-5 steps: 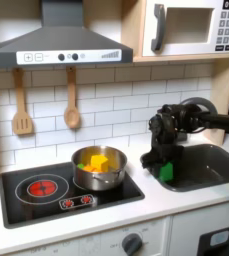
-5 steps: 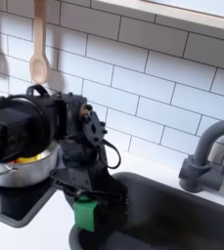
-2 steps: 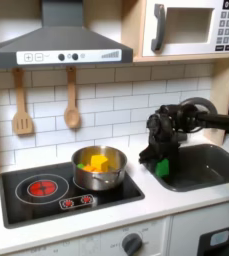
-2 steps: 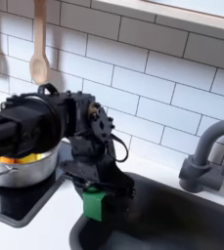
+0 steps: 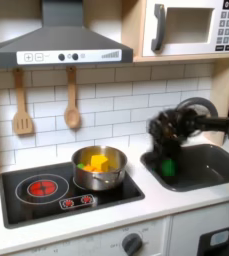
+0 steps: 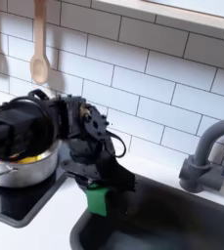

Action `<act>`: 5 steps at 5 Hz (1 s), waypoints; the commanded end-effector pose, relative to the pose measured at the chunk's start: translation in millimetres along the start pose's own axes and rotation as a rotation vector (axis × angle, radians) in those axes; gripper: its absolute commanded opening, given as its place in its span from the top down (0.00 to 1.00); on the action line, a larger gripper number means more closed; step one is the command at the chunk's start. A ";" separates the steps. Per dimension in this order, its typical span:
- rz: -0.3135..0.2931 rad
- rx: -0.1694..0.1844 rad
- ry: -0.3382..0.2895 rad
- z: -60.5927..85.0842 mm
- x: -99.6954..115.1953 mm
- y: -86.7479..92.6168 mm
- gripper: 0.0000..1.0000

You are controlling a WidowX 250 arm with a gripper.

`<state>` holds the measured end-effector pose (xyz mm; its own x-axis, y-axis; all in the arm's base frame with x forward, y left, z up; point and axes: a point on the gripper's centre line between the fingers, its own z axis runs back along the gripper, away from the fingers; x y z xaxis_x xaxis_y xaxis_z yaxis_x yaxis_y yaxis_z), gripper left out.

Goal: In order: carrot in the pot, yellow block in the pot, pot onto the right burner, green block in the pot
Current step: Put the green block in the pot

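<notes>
Clamped the green block [image 6: 96, 200] in the gripper [image 6: 97, 192] above the sink's [image 6: 172, 229] near edge, evidently for carrying to the pot [image 5: 99, 172], already on the stove [image 5: 46, 190] with yellow block [image 5: 99, 161] inside.

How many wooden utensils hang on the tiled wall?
2. In the first exterior view, a slotted spatula hangs left of a wooden spoon, both under the range hood. None seem hidden.

bright green block [image 6: 96, 200], shiny steel pot [image 5: 99, 177], yellow block [image 5: 99, 161], black gripper [image 6: 99, 195], white tiled wall [image 5: 106, 95].
</notes>
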<state>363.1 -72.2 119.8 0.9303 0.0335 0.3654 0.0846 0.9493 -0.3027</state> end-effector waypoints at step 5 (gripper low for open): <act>-0.089 -0.007 0.063 -7.5 -23.6 -3.6 1.00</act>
<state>346.2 -76.0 111.5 0.9339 -0.0604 0.3525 0.1652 0.9470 -0.2755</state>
